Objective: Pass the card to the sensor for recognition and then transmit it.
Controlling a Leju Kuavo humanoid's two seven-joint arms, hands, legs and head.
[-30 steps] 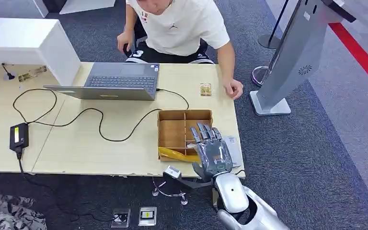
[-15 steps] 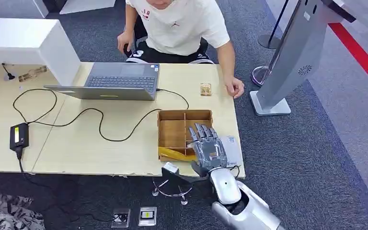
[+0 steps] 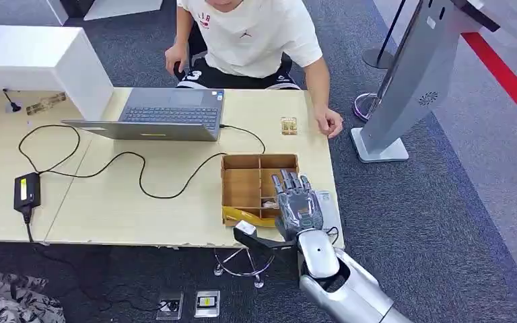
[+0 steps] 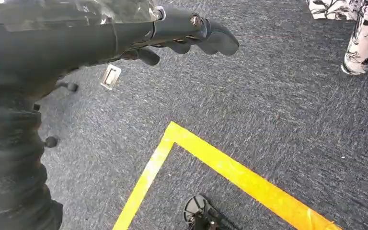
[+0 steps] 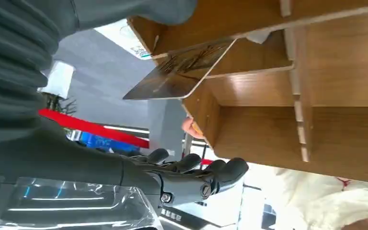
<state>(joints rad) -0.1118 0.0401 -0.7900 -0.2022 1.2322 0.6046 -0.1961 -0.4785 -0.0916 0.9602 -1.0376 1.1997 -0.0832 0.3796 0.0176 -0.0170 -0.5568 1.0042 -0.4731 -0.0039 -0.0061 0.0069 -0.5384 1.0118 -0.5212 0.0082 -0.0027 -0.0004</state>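
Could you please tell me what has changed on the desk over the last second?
The right hand has pushed a little farther forward over the wooden tray, its fingers spread above a compartment, holding nothing that the views show. The laptop, the cable and the person's hand on the desk edge stayed put.

Open laptop (image 3: 168,113) before seated person (image 3: 249,40)

You see the right robot hand (image 3: 299,204), fingers spread flat, over the near right compartments of the divided brown wooden tray (image 3: 242,187) on the pale wooden desk (image 3: 141,208). A seated person's hand (image 3: 328,123) rests by a small gold card (image 3: 288,126).
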